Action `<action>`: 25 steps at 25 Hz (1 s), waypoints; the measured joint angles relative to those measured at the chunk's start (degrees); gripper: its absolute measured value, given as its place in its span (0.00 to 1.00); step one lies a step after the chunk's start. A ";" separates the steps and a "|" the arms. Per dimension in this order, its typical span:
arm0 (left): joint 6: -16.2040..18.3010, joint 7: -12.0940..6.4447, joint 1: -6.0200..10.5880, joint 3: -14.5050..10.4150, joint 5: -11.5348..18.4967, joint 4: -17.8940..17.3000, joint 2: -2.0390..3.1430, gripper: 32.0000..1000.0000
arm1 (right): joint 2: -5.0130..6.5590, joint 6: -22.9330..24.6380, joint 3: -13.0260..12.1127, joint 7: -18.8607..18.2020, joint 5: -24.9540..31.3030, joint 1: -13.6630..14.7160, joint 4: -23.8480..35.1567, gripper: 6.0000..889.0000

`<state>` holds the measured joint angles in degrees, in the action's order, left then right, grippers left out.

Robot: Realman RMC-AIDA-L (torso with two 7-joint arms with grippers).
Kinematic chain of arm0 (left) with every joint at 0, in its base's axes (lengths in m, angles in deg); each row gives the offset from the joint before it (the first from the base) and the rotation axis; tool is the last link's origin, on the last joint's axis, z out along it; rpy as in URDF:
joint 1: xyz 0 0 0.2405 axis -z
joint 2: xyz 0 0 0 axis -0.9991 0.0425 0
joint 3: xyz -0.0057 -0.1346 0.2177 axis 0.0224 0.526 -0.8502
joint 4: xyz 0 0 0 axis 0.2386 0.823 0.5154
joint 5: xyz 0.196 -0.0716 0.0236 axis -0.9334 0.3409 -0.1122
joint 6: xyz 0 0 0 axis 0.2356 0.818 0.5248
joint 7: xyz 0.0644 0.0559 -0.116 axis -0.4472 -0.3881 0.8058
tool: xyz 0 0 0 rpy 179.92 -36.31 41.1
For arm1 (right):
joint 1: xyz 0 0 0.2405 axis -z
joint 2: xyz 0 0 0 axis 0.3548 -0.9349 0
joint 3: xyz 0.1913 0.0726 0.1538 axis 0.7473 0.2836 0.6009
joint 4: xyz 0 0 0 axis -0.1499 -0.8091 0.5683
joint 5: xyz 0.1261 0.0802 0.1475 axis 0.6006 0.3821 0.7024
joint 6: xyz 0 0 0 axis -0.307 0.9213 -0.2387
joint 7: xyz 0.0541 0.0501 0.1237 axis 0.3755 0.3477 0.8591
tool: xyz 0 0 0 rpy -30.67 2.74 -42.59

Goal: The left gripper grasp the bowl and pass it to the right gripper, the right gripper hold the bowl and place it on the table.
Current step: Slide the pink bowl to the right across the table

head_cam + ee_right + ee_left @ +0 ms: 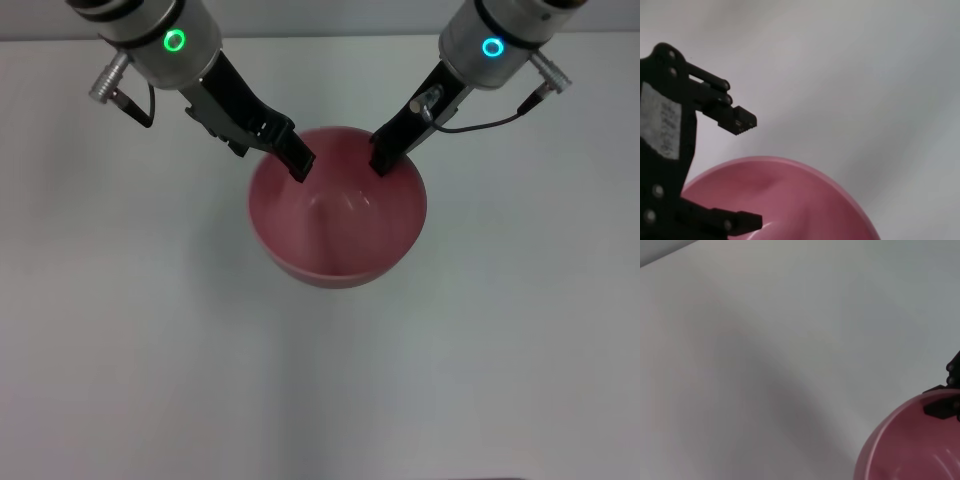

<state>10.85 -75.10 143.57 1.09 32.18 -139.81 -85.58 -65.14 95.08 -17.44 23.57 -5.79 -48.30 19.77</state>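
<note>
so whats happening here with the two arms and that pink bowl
Both arms meet at a round, deep pink plastic bowl above the plain white table. The left gripper, on the green-ringed arm, and the right gripper, on the cyan-ringed arm, each sit at the bowl's far rim, on opposite sides. The right wrist view shows one gripper's fingers over the rim. This looks like the handover between the arms; which one bears the bowl I cannot tell.
</note>
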 joint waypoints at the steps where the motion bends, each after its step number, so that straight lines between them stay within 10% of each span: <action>1: 0.38 0.19 -0.11 0.01 0.00 -0.65 0.02 0.84 | 0.00 -0.01 0.00 -0.01 0.00 0.00 0.00 0.03; 15: 2.95 3.09 -2.89 0.06 -2.35 -9.81 0.36 0.84 | 0.00 0.00 0.00 -0.04 0.00 0.12 0.00 0.03; 25: 2.67 4.45 -3.29 0.19 -7.40 -10.18 0.36 0.84 | 0.06 0.00 0.00 -0.04 0.00 0.18 -0.45 0.03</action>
<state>13.52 -70.65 140.28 1.28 24.79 -149.98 -85.21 -65.08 95.08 -17.44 23.53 -5.79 -48.12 19.32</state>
